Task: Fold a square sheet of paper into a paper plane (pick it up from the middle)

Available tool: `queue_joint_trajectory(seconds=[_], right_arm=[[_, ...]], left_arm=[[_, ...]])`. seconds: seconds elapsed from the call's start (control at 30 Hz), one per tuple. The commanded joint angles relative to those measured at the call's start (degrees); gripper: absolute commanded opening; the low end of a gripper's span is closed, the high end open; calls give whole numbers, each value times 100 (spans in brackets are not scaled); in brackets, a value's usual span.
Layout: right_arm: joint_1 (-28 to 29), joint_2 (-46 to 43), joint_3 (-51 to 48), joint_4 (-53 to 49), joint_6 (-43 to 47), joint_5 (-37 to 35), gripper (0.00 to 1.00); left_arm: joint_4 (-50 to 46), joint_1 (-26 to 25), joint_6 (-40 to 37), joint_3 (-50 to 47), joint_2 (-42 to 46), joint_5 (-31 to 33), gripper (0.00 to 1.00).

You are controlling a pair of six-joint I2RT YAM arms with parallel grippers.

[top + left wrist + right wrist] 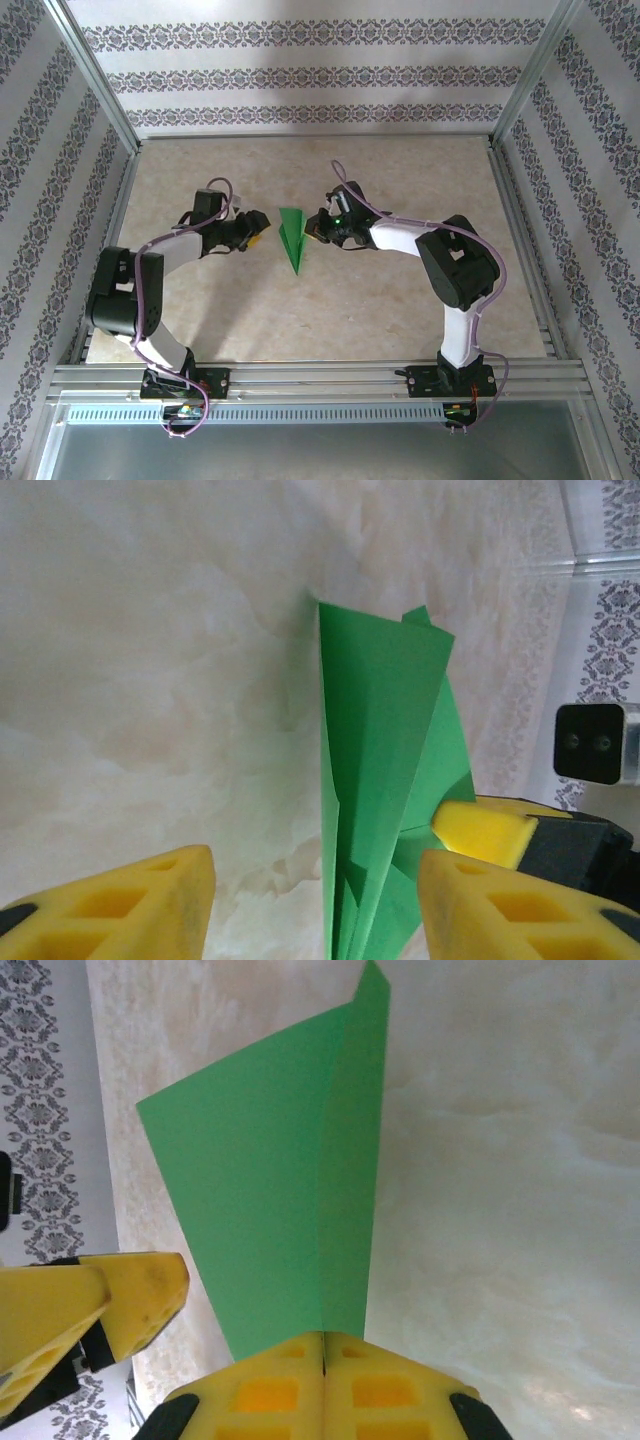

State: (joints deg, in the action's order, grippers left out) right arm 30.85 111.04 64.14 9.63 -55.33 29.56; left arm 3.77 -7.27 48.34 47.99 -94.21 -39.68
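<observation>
No readable text, labels, brand marks or numbers anywhere in the room right now.
</observation>
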Motion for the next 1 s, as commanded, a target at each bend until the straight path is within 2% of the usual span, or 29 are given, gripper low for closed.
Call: queue_joint_trajectory(seconds=[0.0,0.17,0.33,0.63,0.87,0.97], right_arm=[[-94,75,-279,560,-149,203,7],[-163,71,-470,616,-133,234,9],[-194,66,-549,628,-128,252,10],[-231,93,-590,617,-130,280,10],[-288,166,-499,438,66,270,20],[-342,235,-392,309,196,291,21]], left_arm=[[640,-227,414,34,-248,-257,53],[1058,-476,676,158,-673,-396,52],[1185,-672,697,351,-971,-469,46],[1138,-732,660,581,-1349,-492,20],[996,-737,559,726,-1438,-470,2],[895,-747,478,758,-1433,-460,0]])
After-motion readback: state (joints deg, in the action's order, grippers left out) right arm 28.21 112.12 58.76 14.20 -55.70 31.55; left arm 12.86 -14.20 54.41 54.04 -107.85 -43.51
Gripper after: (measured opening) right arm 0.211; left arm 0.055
